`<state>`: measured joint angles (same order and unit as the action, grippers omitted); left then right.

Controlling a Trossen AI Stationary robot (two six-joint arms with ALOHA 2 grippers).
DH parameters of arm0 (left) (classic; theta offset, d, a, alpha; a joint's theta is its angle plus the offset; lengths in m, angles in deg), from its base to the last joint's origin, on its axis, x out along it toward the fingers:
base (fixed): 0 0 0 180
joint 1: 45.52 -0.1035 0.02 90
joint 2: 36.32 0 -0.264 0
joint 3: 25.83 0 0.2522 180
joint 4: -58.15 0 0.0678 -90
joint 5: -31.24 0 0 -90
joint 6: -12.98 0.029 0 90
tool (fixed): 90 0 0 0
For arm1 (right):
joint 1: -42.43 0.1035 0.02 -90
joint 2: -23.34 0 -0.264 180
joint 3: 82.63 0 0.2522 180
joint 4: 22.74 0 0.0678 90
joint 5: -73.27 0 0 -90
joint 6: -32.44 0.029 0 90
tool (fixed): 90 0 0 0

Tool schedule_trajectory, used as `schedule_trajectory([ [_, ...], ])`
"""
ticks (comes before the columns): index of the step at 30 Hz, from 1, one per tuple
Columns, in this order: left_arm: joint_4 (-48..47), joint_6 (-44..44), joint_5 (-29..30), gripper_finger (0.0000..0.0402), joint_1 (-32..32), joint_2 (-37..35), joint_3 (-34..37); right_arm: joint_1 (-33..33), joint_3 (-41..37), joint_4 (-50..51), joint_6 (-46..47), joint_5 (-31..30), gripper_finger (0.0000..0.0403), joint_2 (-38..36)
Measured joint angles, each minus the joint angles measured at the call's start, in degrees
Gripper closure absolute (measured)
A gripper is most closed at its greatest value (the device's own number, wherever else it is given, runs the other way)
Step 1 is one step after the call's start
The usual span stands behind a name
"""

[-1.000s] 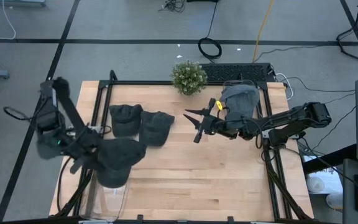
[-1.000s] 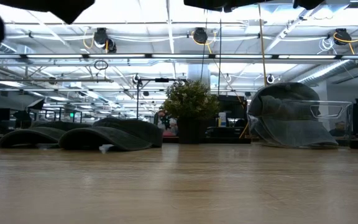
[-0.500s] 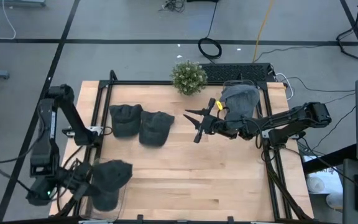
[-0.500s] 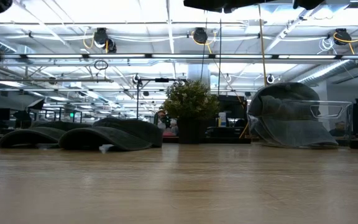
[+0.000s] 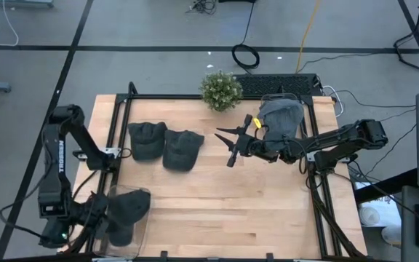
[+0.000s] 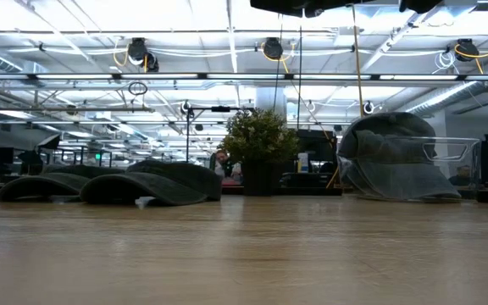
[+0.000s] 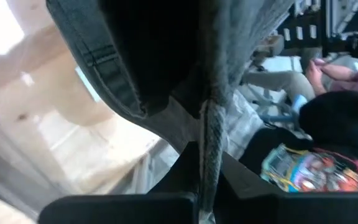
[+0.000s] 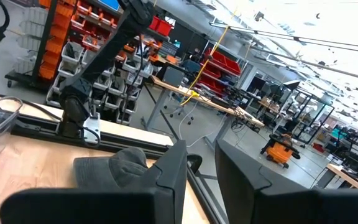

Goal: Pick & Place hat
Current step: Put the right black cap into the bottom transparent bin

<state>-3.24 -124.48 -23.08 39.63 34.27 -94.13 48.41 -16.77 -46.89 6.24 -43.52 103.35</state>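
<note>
The left arm (image 5: 58,175) swings back from the middle-left of the table toward its near left corner, and its gripper (image 5: 86,218) carries the hat (image 5: 126,211) along. The hat, a second ago over the boards just below the two resting hats, now hangs at the clear bin (image 5: 122,236) by the near edge, lower and farther left than half a second ago. In the left wrist view the brim (image 7: 210,124) runs between the fingers.

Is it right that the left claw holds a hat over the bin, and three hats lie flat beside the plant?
Not quite. The high view shows two hats lying flat near the plant, not three. The left claw does hold a hat over the bin.
</note>
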Motion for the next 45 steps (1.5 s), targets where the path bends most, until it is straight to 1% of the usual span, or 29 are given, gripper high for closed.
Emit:
schedule_trajectory([
  [2, 0.82, 3.12, 1.62, 0.0392, -0.47, 0.9, 0.01, 0.0, 0.0, -0.01, -0.05, 0.0, 0.0328, 0.0],
  [4, 1.69, 6.67, 5.99, 0.0392, -0.64, 1.46, 0.01, 0.0, 0.0, 0.02, -0.03, 0.02, 0.0328, 0.0],
  [7, 1.21, 7.97, 9.73, 0.0392, -0.93, 1.92, 0.01, 0.0, 0.0, 0.0, -0.13, 0.02, 0.0328, 0.0],
  [17, 1.03, 10.31, 10.36, 0.0392, -7.36, 2.96, 0.03, 0.0, 0.0, -0.08, -1.45, 0.02, 0.0328, 0.0],
  [18, 1.41, 10.3, 9.75, 0.0392, -8.16, 2.92, 0.03, 0.0, 0.0, -0.22, -1.48, 0.02, 0.0328, 0.0],
  [19, 1.78, 10.29, 7.92, 0.0392, -9.08, 2.92, 0.03, 0.0, 0.0, -0.28, -1.49, 0.02, 0.0328, 0.0],
  [21, 3.1, 10.24, 2.22, 0.0392, -10.98, 2.94, 0.03, 0.0, -0.02, -0.43, -1.52, 0.02, 0.0328, 0.0],
  [23, 3.54, 10.28, -1.94, 0.0392, -12.46, 2.94, 0.03, 0.0, -0.02, -0.42, -1.68, 0.02, 0.0328, 0.0],
  [26, 2.29, 10.31, -6.02, 0.0388, -14.02, 2.94, 0.03, 0.0, -0.02, -0.42, -1.7, 0.02, 0.0328, 0.0],
  [29, 0.78, 11.36, -8.48, 0.0357, -15.09, 2.94, 0.03, 0.0, -0.02, -0.42, -1.7, 0.02, 0.0328, 0.0],
  [33, -1.21, 11.42, -10.99, 0.0301, -15.83, 2.92, 0.03, 0.0, -0.02, -0.42, -1.7, 0.02, 0.0328, 0.0],
  [41, -3.04, 8.37, -20.64, 0.0176, -15.81, 2.07, 0.04, 0.0, -0.02, -0.39, -1.55, 0.02, 0.0328, 0.0],
  [43, -2.34, 9.22, -20.83, 0.0151, -15.64, 0.91, 0.03, 0.0, -0.02, -0.39, -1.53, 0.02, 0.0328, 0.0],
  [45, -1.76, 10.33, -18.83, 0.013, -15.44, -0.78, 0.03, 0.0, -0.02, -0.39, -1.51, 0.02, 0.0328, 0.0],
])
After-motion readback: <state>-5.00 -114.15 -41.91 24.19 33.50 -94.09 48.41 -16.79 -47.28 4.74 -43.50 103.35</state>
